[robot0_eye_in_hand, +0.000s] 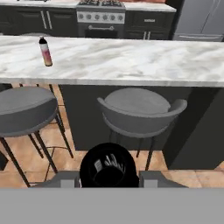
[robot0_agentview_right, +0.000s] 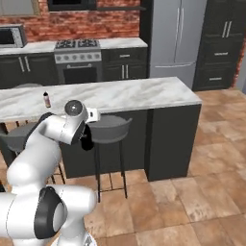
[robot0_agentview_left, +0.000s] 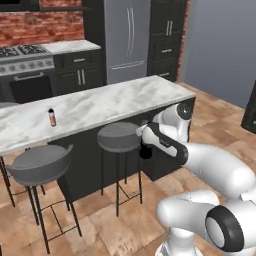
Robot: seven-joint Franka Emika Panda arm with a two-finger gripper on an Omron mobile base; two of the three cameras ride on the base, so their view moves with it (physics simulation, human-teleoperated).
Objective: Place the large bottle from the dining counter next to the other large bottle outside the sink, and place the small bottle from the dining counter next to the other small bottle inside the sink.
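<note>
The large bottle (robot0_eye_in_hand: 108, 165) sits between the gripper's (robot0_eye_in_hand: 109, 177) fingers, seen from the hand camera as a round black shape pressed right up against the lens, with the jaws closed on either side of it. In the left base view the large bottle (robot0_agentview_left: 145, 150) hangs dark beneath the hand, in front of the dining counter (robot0_agentview_left: 95, 106) and below its marble edge, just beside the nearer stool (robot0_agentview_left: 118, 136). The right base view shows the same large bottle (robot0_agentview_right: 87, 141) under the gripper (robot0_agentview_right: 89, 130), against the dining counter's (robot0_agentview_right: 120, 93) dark base.

The small bottle (robot0_agentview_left: 52, 117) stands upright on the dining counter, well apart from the gripper, toward the counter's left part. From the hand view the small bottle (robot0_eye_in_hand: 45, 52) shows a pinkish body under a dark top. A second stool (robot0_agentview_left: 37, 165) stands in front of the dining counter, below the small bottle. Behind the dining counter are a stove (robot0_agentview_right: 78, 60) and a grey refrigerator (robot0_agentview_right: 173, 41).
</note>
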